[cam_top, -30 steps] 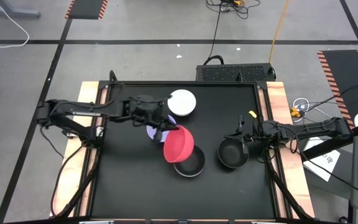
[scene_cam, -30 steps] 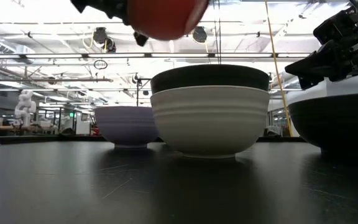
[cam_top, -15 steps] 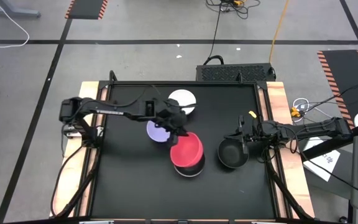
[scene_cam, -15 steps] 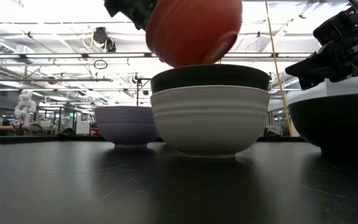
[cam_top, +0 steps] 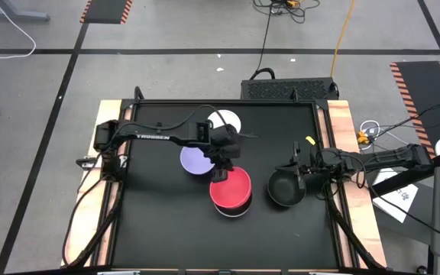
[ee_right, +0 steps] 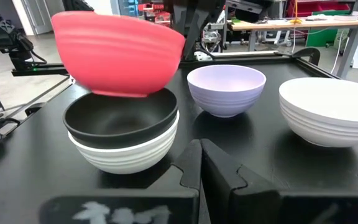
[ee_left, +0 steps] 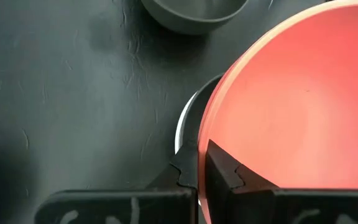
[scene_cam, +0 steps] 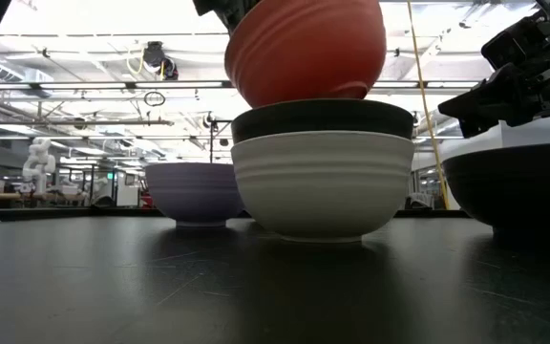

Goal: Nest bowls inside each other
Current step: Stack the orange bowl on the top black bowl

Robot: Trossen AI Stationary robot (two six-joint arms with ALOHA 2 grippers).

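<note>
My left gripper (ee_left: pixel 197 171) carries the red bowl (cam_top: pixel 231 186) by its rim, slightly tilted, directly over the black bowl (ee_right: pixel 122 118) that already sits nested in a white bowl (ee_right: pixel 124 152). The chief risk, as I judge it, is that the tilt lets the red bowl's lower edge meet the black rim first, so that it wedges crooked or nudges the stack sideways across the table (cam_top: pixel 159 221); a release while my fingers are off centre would do the same. My left fingers (ee_left: pixel 225 169) are pressed together on the red rim, one inside the bowl and one outside. The lavender bowl (cam_top: pixel 195 160) stands just beside them, the second white bowl (ee_right: pixel 331 112) beyond it. My right gripper (ee_right: pixel 199 163), fingers together and empty, waits at the rim of the other black bowl (cam_top: pixel 284 189), well apart from the stack.
</note>
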